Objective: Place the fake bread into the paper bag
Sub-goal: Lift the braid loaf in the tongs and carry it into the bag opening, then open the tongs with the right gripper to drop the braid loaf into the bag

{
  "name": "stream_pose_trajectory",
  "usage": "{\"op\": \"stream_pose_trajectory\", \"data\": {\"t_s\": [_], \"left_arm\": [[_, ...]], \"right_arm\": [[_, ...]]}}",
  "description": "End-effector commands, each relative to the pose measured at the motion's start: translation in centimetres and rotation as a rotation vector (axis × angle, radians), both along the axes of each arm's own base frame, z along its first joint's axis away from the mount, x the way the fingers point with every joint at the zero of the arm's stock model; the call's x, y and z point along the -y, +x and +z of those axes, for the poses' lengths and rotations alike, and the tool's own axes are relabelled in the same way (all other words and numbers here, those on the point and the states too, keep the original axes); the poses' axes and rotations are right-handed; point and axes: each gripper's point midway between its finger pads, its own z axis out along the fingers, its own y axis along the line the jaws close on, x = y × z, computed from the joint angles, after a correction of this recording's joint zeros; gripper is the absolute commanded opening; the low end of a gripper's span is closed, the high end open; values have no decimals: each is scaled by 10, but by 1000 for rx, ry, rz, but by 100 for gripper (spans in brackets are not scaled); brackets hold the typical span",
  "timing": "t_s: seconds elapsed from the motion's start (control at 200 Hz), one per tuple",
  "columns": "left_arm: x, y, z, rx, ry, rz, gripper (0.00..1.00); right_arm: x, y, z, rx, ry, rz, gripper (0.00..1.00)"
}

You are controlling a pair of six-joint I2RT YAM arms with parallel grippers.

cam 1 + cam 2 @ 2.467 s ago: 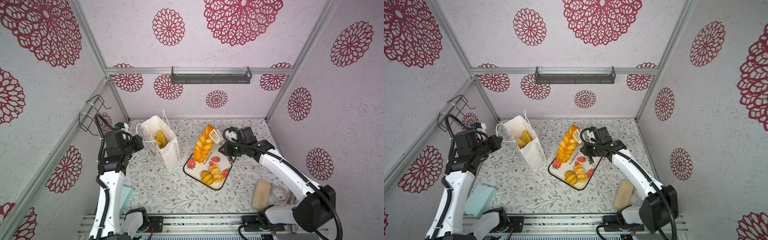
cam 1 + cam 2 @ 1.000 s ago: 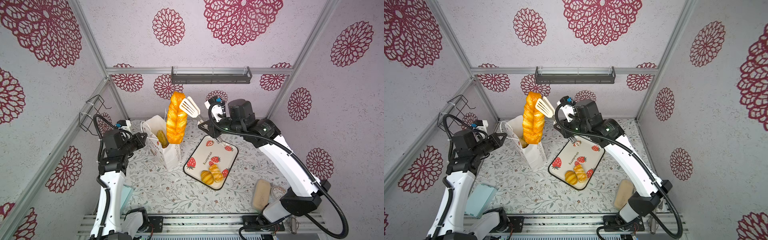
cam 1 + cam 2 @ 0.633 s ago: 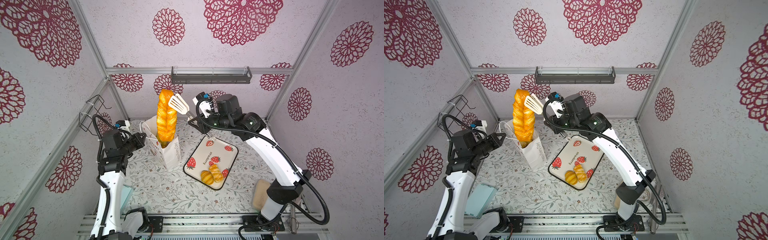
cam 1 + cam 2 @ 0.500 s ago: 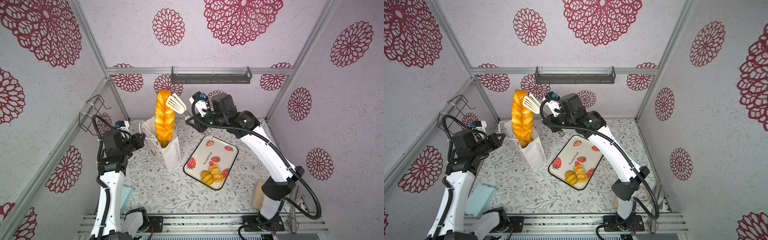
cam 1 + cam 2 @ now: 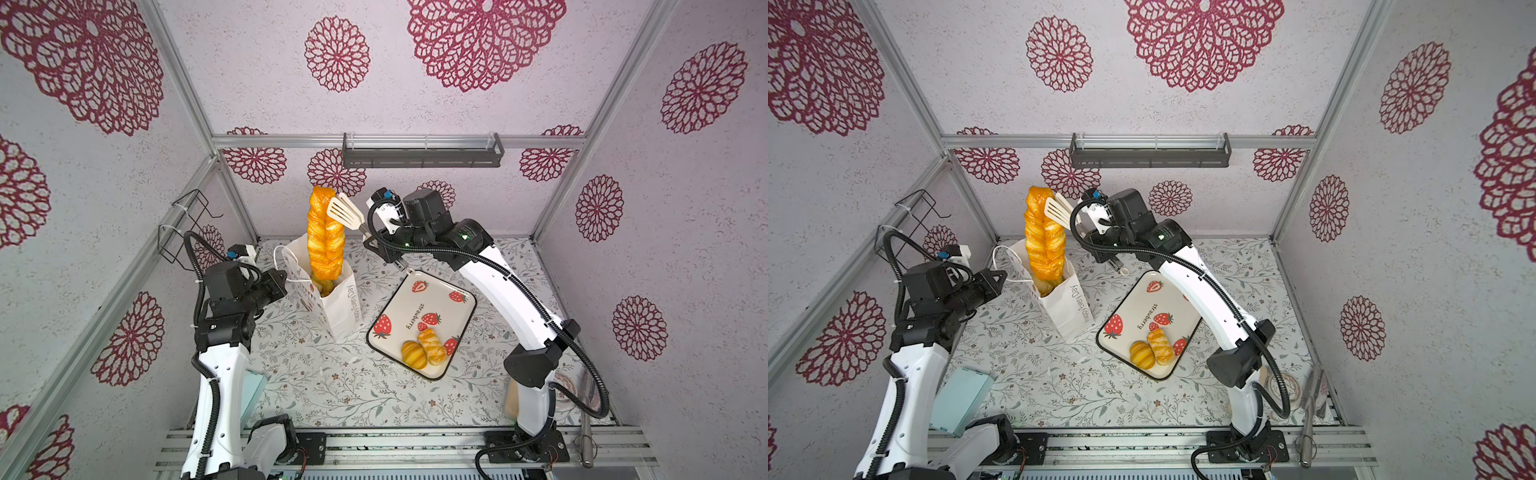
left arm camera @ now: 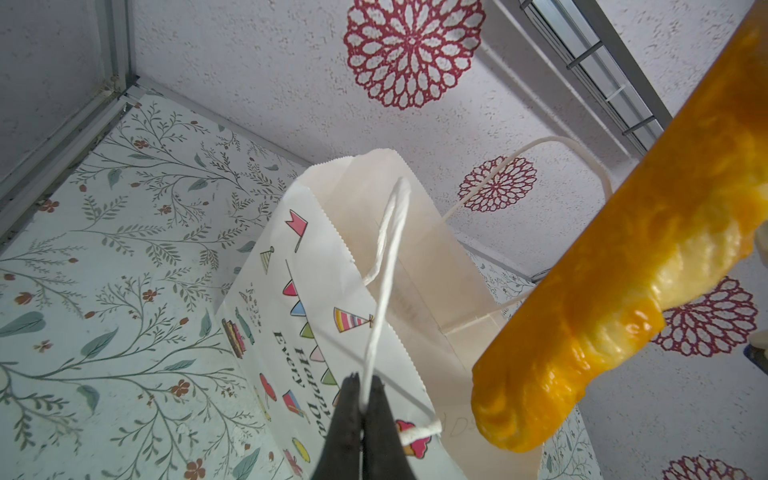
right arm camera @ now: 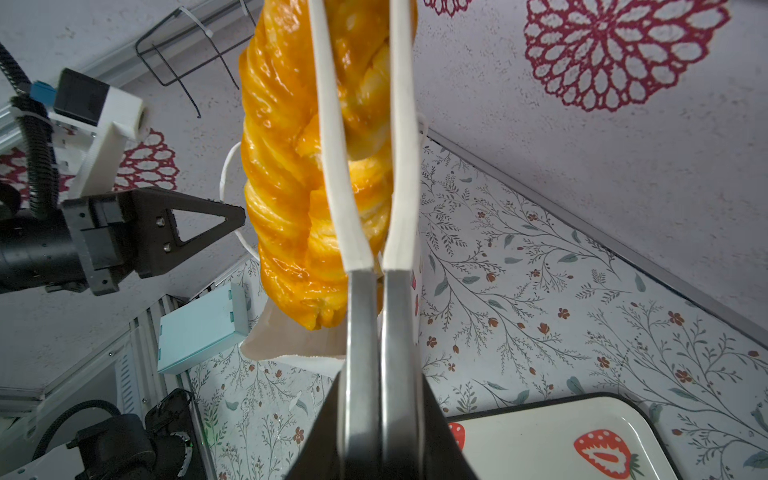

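The right end effector (image 7: 380, 432) is clamped shut on the steel arms of a pair of white-bladed kitchen tongs (image 7: 359, 299). Straight out past it, the blades pinch the long braided golden-orange toy loaf (image 7: 282, 166) across its upper half. The loaf's long axis runs near vertical, crosswise to the tongs, so most of its length hangs below the blades. Ahead of and below this end effector, the loaf's lower tip sits at the open mouth of the tall white paper gift bag (image 5: 340, 307). Whether the tip has crossed the rim I cannot tell. I judge the coming move to be a straight lowering, then a release.

The left end effector (image 6: 360, 415), beside the bag and nearer to it than the right, is closed on the bag's white cord handle (image 6: 388, 266). The handle is drawn taut toward it. Farther off, below and behind the right end effector, two small golden toy pastries (image 5: 413, 354) lie on the white strawberry-print tray (image 5: 432, 299) on the floral counter (image 5: 316, 386).
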Motion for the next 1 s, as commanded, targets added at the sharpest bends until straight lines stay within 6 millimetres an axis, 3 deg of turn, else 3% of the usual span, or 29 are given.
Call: {"op": "stream_pose_trajectory", "data": {"t_s": [0.0, 0.335, 0.505, 0.996], "left_arm": [[-5, -3, 8, 19, 24, 16, 0], [-6, -2, 7, 20, 21, 17, 0], [-5, -3, 7, 19, 19, 16, 0], [-6, -4, 8, 22, 24, 20, 0]], "right_arm": [[2, -5, 44, 114, 73, 14, 20], [-8, -10, 15, 122, -41, 16, 21], [-13, -13, 11, 127, -55, 29, 22], [-18, -11, -17, 98, -134, 19, 36]]}}
